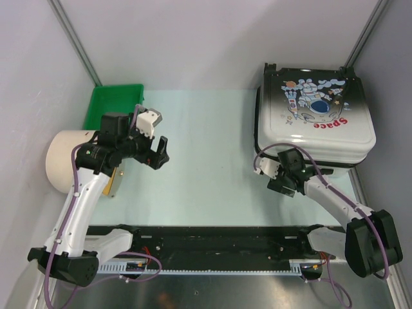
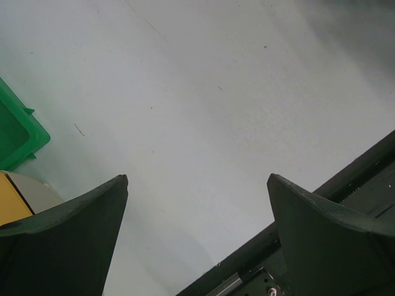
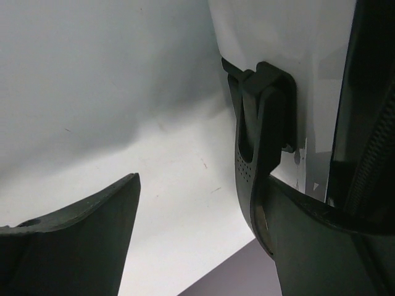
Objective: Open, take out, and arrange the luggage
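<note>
Showing only at right wrist: luggage (image 3: 278,37) handle (image 3: 256,135) against one finger (image 3: 327,246) of spread right tool (image 3: 200,179); left tool (image 2: 197,179) spread over bench (image 2: 216,92).

The luggage (image 1: 315,112) lies back right, tray (image 1: 109,106) behind cylinder (image 1: 61,161) at left.

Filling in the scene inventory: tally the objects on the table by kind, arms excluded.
Suitcase: 1
Green tray: 1
Cream cylinder: 1
Total: 3
</note>
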